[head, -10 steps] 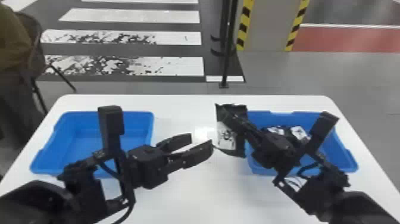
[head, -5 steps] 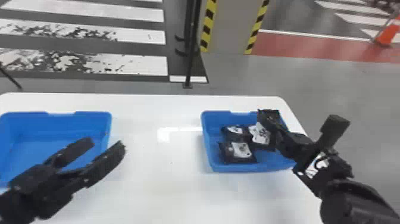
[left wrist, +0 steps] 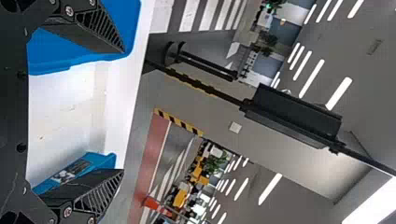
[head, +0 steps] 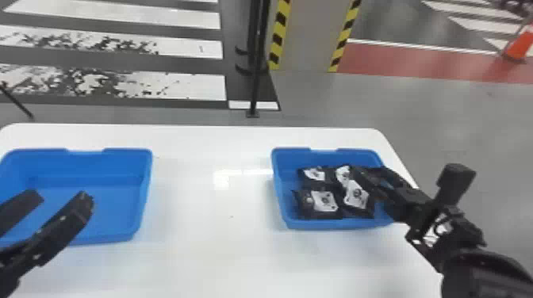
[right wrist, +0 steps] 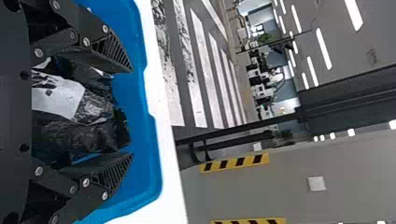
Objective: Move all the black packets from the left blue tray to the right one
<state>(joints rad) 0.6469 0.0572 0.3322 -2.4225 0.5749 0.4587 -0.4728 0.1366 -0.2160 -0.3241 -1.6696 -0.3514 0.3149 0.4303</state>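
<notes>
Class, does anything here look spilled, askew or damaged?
The white floor stripes look worn, with dark patches breaking up the paint. Nothing seems spilled: the black packets lie bunched inside the right tray.

The head view's edge crops the left blue tray (head: 99, 164).

Interior of a large hall, most likely a robotics lab or indoor test space. Beyond my white desk (head: 222, 269), I see a painted crosswalk (head: 194, 87) laid out on dark flooring, a red floor strip (head: 396, 65) edged in white, and an orange traffic cone (head: 517, 47). A grey pillar (head: 311, 35) bears yellow-and-black hazard striping (head: 280, 35) along its edges. Through my left wrist view, linear ceiling lights (left wrist: 312, 78) run in rows above a farther area with yellow-orange furniture (left wrist: 180, 198) and green plants (left wrist: 215, 162), suggesting an adjoining office.
</notes>
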